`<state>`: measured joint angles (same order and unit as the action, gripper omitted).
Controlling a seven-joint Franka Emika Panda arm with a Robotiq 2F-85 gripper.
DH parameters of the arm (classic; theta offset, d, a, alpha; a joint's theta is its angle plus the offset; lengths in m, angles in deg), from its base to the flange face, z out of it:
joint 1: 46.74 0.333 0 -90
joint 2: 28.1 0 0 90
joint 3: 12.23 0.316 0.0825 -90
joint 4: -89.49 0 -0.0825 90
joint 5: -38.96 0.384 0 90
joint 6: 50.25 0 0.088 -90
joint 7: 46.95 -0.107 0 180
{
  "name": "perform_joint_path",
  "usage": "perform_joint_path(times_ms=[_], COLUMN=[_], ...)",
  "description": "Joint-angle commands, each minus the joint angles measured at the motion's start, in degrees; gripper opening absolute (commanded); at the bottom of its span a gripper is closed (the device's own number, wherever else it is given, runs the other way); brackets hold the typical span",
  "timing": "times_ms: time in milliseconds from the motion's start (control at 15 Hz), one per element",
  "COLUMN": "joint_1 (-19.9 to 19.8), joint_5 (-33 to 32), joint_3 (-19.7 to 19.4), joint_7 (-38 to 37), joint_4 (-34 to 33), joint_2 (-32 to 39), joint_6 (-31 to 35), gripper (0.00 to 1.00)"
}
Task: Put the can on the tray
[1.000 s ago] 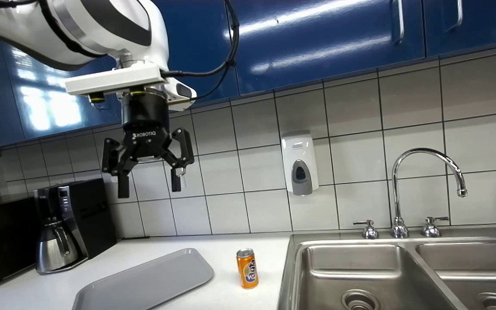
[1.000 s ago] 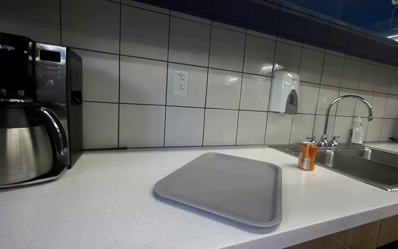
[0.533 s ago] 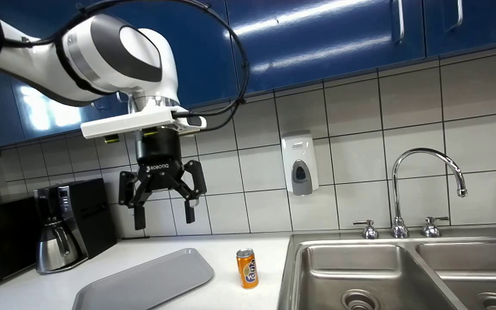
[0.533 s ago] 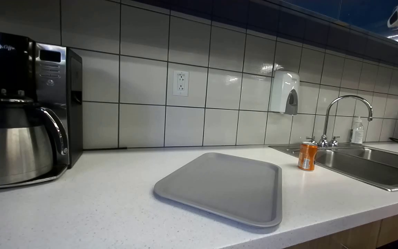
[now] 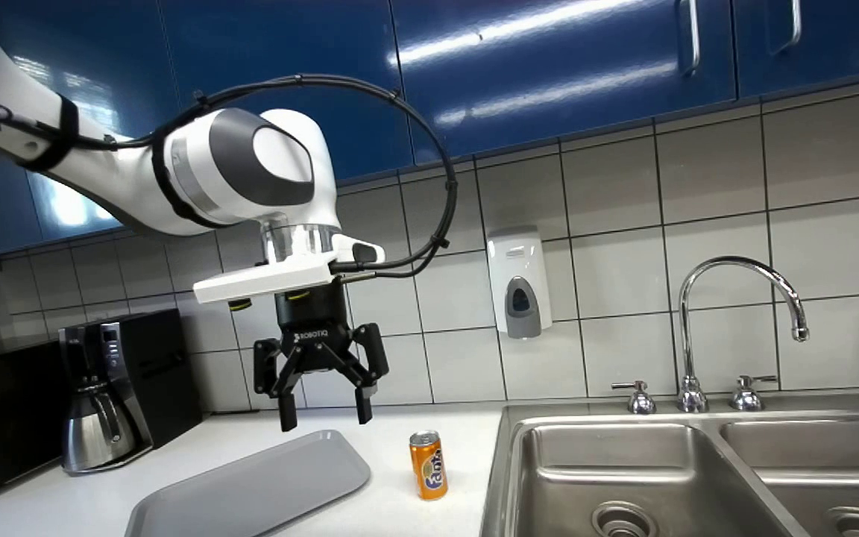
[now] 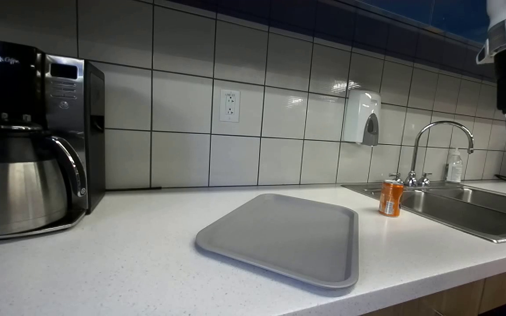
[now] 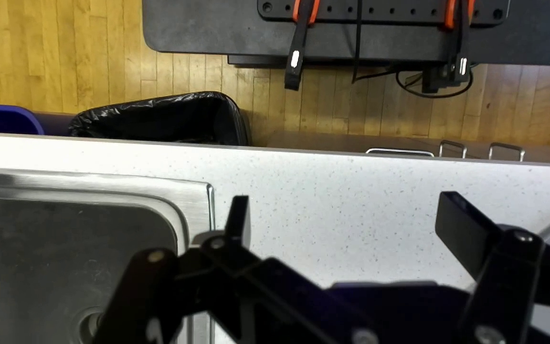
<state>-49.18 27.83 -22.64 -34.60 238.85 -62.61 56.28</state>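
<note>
Orange metal drink can with a silver top and a Fanta label stands upright on the white speckled countertop, near the large flat grey tray with its rounded corners and low rim. The two are apart, a strip of countertop showing between them, and the can is on the tray's side toward the stainless-steel double sink. Higher than the tray hangs the black two-fingered gripper, pointing down at the end of a thick white and dark-grey robot arm. I'd call its grip wide: the two fingers stand well apart, and the wrist view shows countertop between them. In an exterior view their tips appear just above the tray's back end; whether they are truly over it, I can't tell. Across the tray from the can sits a black and silver coffee maker with a rounded steel pot in it. Behind the tray runs a wall of pale glossy tiles, and on it, toward the can's side of the tray, a white and grey dispenser is mounted. Farther from the tray than the can, a curved chrome faucet rises from the sink's back rim.
</note>
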Motion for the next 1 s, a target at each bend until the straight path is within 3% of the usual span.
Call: perform_joint_path(times_ms=[0, 533, 933], joint_1=[-1.39, -1.91, -2.19], joint_5=[-0.1, 1.08, 2.97], joint_3=[1.15, 1.11, 1.14], joint_7=[-2.76, -5.42, -6.9], joint_4=[-2.49, -10.05, -18.18], joint_2=[7.58, 22.39, 33.99], joint_6=[5.54, 14.39, 15.84], gripper=[1.0, 1.0, 1.0])
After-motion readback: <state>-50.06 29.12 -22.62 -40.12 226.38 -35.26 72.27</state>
